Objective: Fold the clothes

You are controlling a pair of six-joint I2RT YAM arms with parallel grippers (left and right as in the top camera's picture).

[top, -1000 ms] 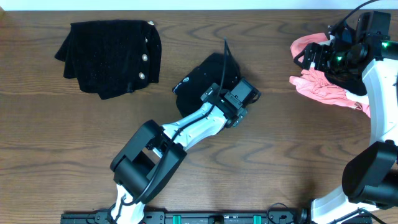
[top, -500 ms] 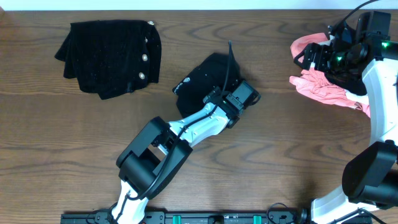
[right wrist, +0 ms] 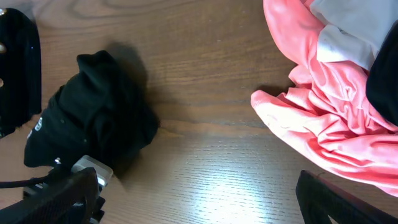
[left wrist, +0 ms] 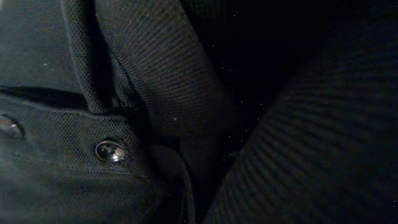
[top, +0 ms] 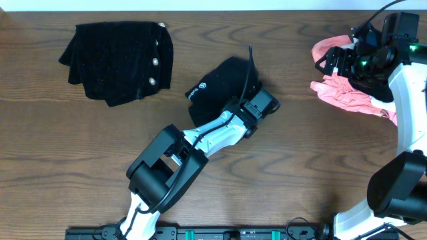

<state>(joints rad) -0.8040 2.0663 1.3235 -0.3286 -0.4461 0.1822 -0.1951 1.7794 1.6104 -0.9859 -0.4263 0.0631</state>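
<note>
left tool point(top: 241, 107) clamped on black shirt point(top: 217, 83); right tool point(right wrist: 189, 186) spread wide

We log a plain black shirt point(top: 227, 77) bearing a small white logo point(top: 201, 87), a second black garment point(top: 113, 60) with pale shiny buttons point(top: 155, 61), a salmon pink garment point(top: 343, 93) beside white cloth point(right wrist: 348, 31), and a brown wood-grain table point(top: 300, 167).

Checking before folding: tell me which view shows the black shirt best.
Overhead: the shirt and its white logo show plainly from above. Right wrist shows it crumpled, from the side; left wrist only dark fabric up close.
</note>
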